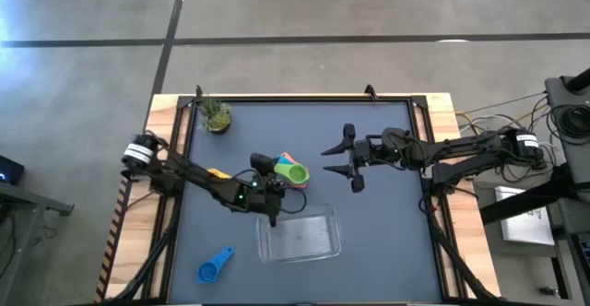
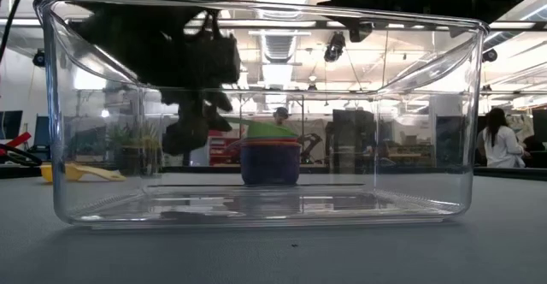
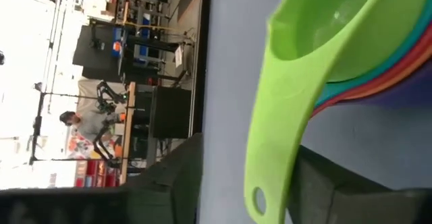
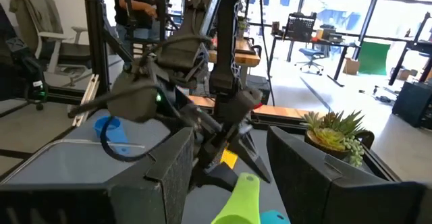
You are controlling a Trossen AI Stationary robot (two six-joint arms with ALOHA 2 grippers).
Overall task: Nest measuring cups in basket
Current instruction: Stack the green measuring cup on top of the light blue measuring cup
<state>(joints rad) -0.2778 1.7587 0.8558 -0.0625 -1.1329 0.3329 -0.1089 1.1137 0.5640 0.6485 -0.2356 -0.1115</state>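
Nested cups (image 1: 293,172) just beside left gripper (image 1: 269,179), outside basket (image 1: 300,237).

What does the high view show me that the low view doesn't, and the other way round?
Only the high view shows the blue cup lying alone near the table's front left, and the right hand open and clear of everything over the mat. Only the low view shows the room behind the table, with a person at far right. Both show the left hand at the left side of the cup stack, the clear basket holding no cups, the nested stack topped by the green cup outside it, the yellow cup and the plant.
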